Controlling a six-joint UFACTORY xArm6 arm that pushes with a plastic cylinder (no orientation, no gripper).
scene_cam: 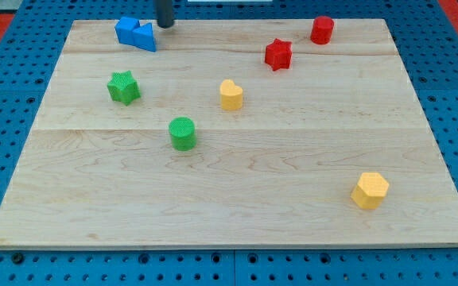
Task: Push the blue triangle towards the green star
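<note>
Wooden board point(237, 183) on blue pegboard. Blue triangle point(145, 36) sits at the board's top-left, touching another blue block point(126, 29) whose shape is unclear. Green star point(123, 87) lies below the triangle. My tip point(165, 25) is just right of the triangle, holding nothing; rod cut off above.
</note>
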